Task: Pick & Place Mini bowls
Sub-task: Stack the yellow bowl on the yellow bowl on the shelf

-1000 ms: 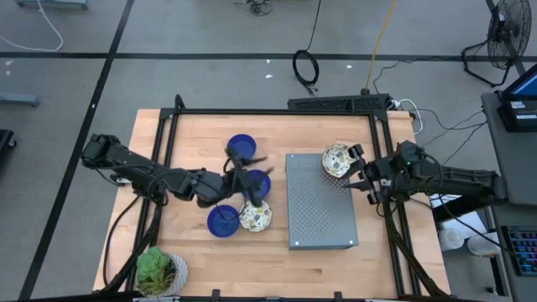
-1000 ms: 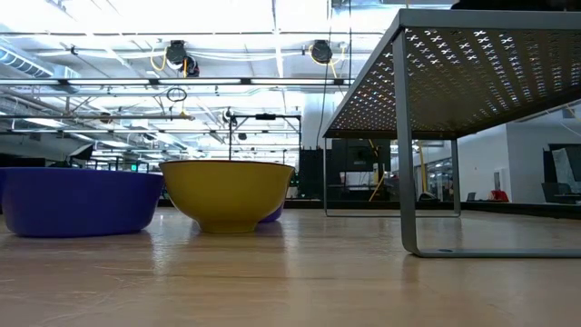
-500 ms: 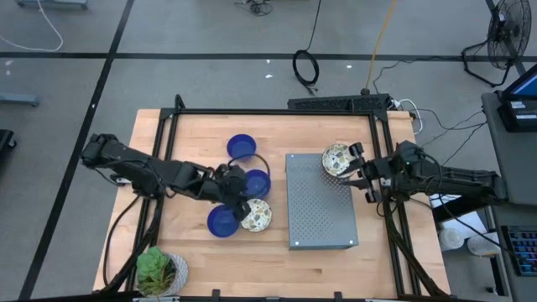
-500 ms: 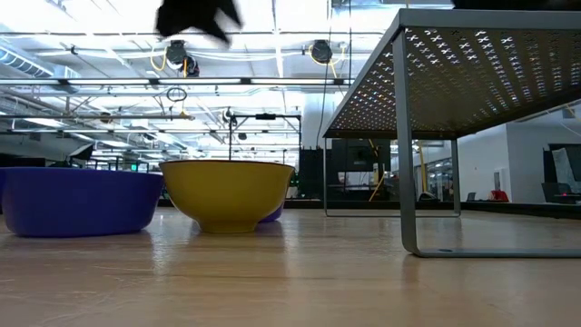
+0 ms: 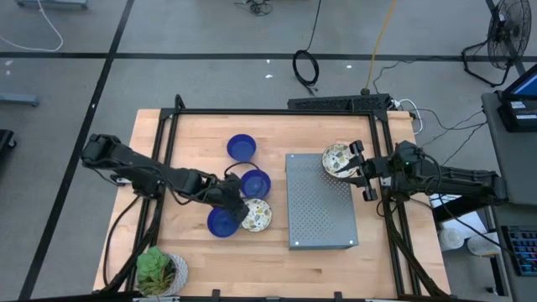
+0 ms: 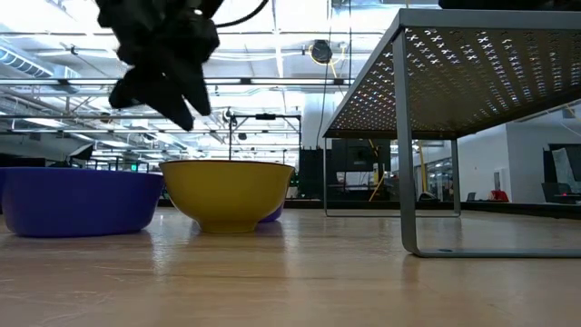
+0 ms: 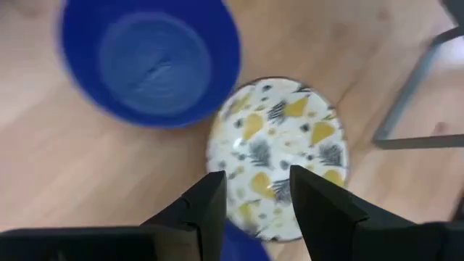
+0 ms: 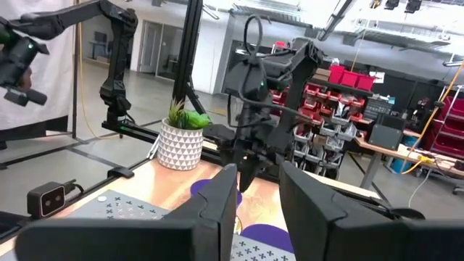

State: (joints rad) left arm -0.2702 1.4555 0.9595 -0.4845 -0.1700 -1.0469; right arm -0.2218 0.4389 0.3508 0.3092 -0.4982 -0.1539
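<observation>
Left claw: the left gripper (image 7: pixel 254 199) has dropped lower over the cream floral-patterned ceramic mini bowl (image 5: pixel 255 216); fingers parted, holding nothing
Right claw: the right gripper (image 5: pixel 362 171) waits beside the second floral mini bowl (image 5: pixel 337 159) on the grey perforated metal shelf (image 5: pixel 319 210); grip unclear
Meaning: pickup looks imminent
Surface: pale wooden table (image 5: pixel 193 134); three glossy blue mini bowls (image 5: pixel 241 148) near
Room: grey floor, cables

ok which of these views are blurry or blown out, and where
Left wrist view: the blue bowl is smeared with motion blur, while the patterned bowl is sharper. Low view: the ceiling lights glare to white, and the left gripper is a dark, soft silhouette against them. Right wrist view: its own fingers are close and out of focus. High view: evenly lit and sharp.
</observation>
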